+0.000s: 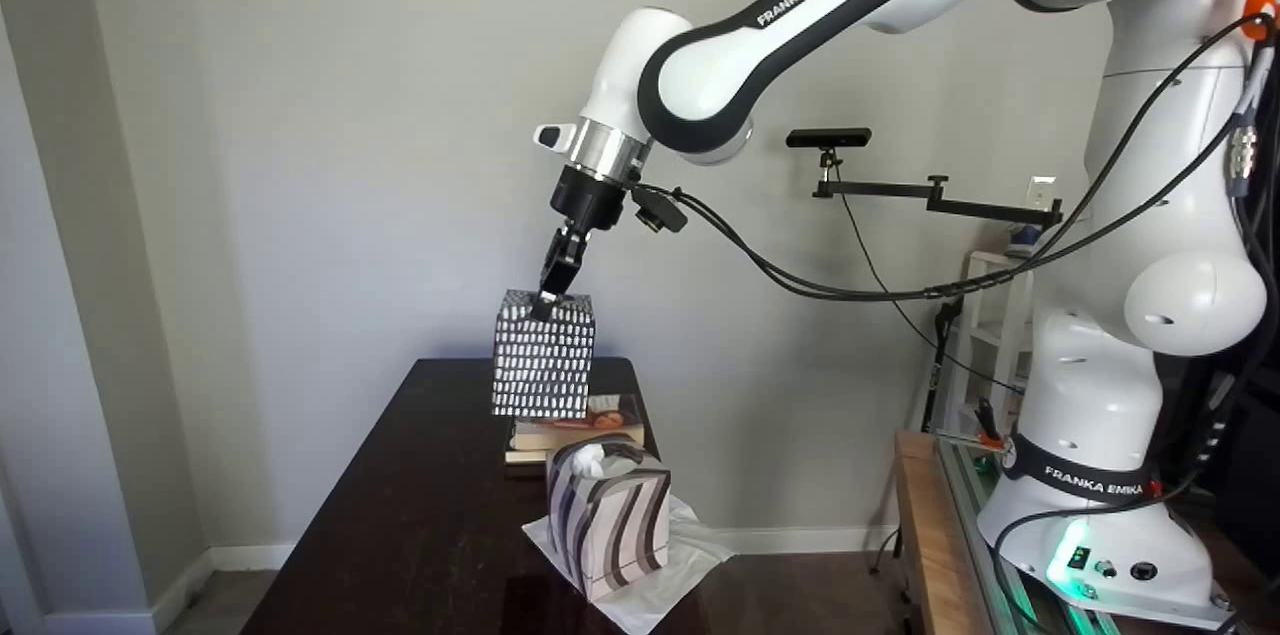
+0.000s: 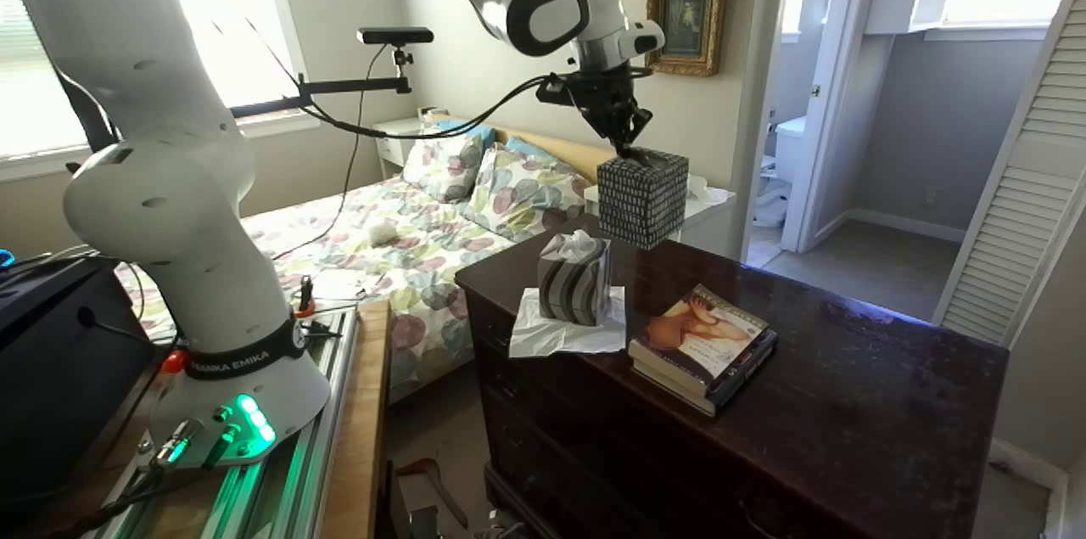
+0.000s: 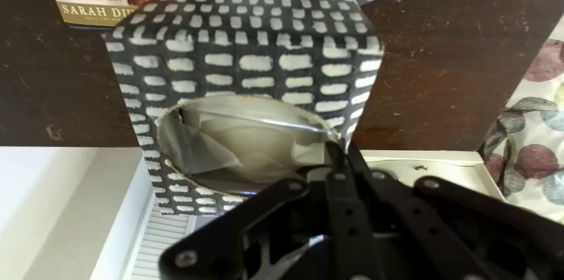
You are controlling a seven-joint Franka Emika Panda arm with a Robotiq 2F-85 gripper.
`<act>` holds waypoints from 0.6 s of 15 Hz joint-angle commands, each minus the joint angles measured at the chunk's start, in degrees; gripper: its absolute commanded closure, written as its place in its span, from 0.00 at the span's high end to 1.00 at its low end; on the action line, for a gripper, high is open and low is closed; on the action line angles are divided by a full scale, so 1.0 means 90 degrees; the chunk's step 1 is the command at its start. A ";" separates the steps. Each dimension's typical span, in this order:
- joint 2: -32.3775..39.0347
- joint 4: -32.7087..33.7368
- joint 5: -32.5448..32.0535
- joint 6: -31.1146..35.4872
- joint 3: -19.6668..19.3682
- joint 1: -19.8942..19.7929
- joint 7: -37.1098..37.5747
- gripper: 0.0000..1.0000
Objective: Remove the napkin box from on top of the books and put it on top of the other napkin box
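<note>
- Napkin box (image 2: 642,199), checkered: hangs in the air, off the books (image 2: 704,339), right of centre in an exterior view.
- Tool (image 3: 345,150): pinching the box's wall, one fingertip (image 3: 337,158) in the oval opening, its partner outside, right of centre in the wrist view.
- Handling: probably light, thin card, so a hard squeeze could crease it; what looks like clear film (image 3: 211,156) could tear. Hung from one side, it may swing or tip, so slow lowering suits. The opening's rim seems a sound hold.
- Other napkin box (image 2: 574,284), wavy-striped: upright on a white sheet (image 2: 530,331) at mid-frame in an exterior view; the tissue (image 2: 579,244) poking from its top may make an uneven seat.
- Surface (image 2: 848,386): dark, glossy wood with scuffs, filling the lower right there.
- Room: a bed (image 2: 433,242) with patterned cover left of centre, a gilt-framed painting (image 2: 687,4) near the top, a louvred door (image 2: 1027,157) along the right edge.
</note>
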 commanded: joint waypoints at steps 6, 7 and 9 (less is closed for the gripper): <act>-0.0443 -0.0135 0.0759 -0.1345 -0.0105 0.0657 -0.1164 0.00; -0.0417 -0.0151 0.0728 -0.1435 -0.0100 0.0691 -0.1205 0.00; -0.0418 -0.0189 0.0646 -0.1609 -0.0095 0.0736 -0.1250 0.00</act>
